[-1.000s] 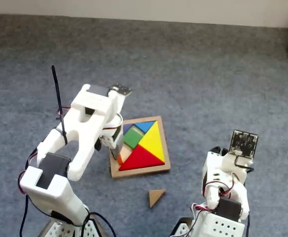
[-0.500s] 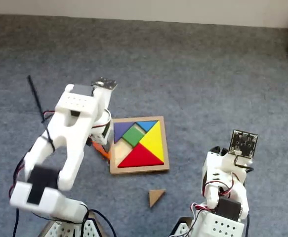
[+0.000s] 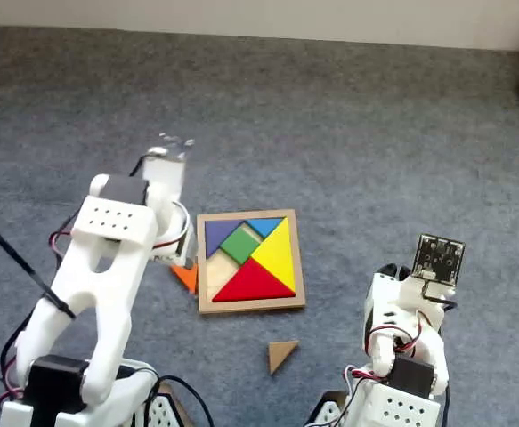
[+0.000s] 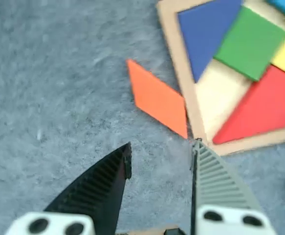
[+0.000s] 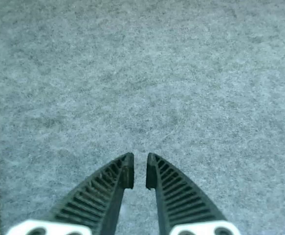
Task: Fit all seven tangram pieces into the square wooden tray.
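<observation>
Tray: we see the square wooden tray (image 3: 251, 308) flat on the grey carpet (image 3: 375, 133), with five coloured pieces seated and a bare pocket (image 3: 216, 271) in the corner nearest the left arm.
Orange parallelogram: the orange parallelogram (image 4: 158, 98) lies flat on the carpet outside the tray, one tip at or just beside the tray's rim.
Wooden triangle: the small wooden triangle (image 3: 281, 355) sits on the carpet, apart from the tray on its near side.
Left claw: the left gripper (image 4: 162, 146) hangs over the carpet near the parallelogram, jaws partly open and empty.
Right claw: the right gripper (image 5: 139, 159) is over bare carpet, jaws drawn to a narrow slit with nothing between them.
Handling: we judge the pieces light, stiff and thin; their painted faces look smooth, so they may slip or swivel in a pinch.
Where to hold: we would pinch the parallelogram across its two long parallel edges near the middle, pressing into the soft carpet to get under the rim.
Risk: we expect a corner grip to let it rotate, and a nudge could shift the tray.
</observation>
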### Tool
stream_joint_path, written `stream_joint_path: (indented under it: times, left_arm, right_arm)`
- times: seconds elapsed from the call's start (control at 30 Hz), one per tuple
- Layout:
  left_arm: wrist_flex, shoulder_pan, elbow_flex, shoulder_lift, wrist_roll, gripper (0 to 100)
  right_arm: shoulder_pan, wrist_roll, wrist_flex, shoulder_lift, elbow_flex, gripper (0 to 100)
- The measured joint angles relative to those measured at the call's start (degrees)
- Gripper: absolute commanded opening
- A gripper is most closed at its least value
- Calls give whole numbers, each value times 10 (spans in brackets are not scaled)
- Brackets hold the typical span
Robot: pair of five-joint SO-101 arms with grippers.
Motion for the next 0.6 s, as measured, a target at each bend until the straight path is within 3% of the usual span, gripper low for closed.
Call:
stream_joint_path:
  times: [0.1,0.3,0.5,0.6]
  left_arm:
    - [-47,-15,49,0,14,266]
    - [-148,-13,115,0,25,252]
    - [-224,-13,152,0,120,252]
    - [-244,-13,170,0,134,252]
  right_arm:
    - [0,0,0,0,0,54]
    - [0,0,0,0,0,54]
    - [0,0,0,0,0,54]
    - [0,0,0,0,0,54]
